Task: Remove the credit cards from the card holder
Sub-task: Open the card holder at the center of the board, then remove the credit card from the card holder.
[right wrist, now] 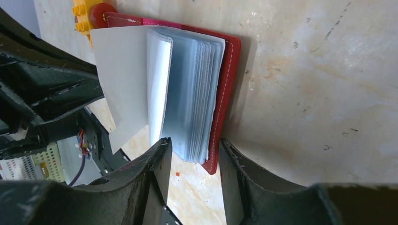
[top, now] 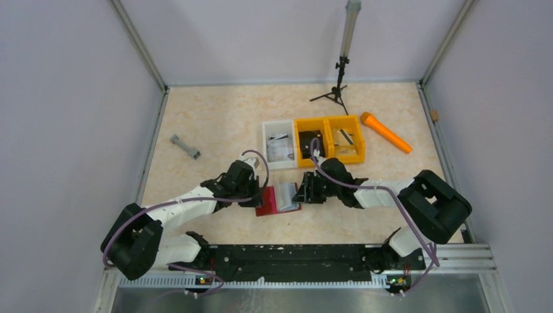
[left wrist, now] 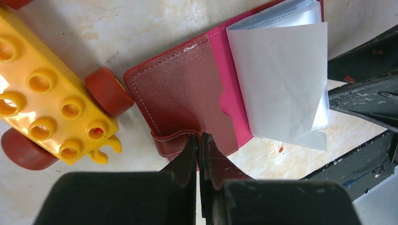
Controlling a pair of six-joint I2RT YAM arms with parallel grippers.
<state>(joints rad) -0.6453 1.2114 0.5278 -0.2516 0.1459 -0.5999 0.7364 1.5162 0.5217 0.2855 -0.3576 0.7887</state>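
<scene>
Looking down from above, finding the small dark red folding card holder (top: 269, 201) spread open on the beige marbled tabletop (top: 215, 117), near the front edge, between the two black grippers. Noting the left gripper (top: 255, 197) at its left flap and the right gripper (top: 304, 193) at its right side. Farther back, spotting a white plastic bin (top: 265, 145) just beside a yellow two-compartment bin (top: 328, 120), an orange plastic cylinder (top: 386, 132) to their right, a grey dumbbell-shaped piece (top: 185, 147) well off to the left, and a black tripod stand (top: 337, 85) near the back wall.

Turning to the left wrist view: seeing the left gripper (left wrist: 200, 140) pinched almost closed on the lower edge of the holder's textured left flap, right beside the strap tab (left wrist: 171, 140). Seeing also a white leaf (left wrist: 281, 79) folded across the pink lining, and a yellow studded toy block (left wrist: 51, 103) with red wheels just beside the flap's corner.

Turning to the right wrist view: seeing the right gripper (right wrist: 195, 157) part open astride the stack of clear plastic sleeves (right wrist: 187, 93) and the red right cover, one finger on each side. Unable to tell what the sleeves contain.
</scene>
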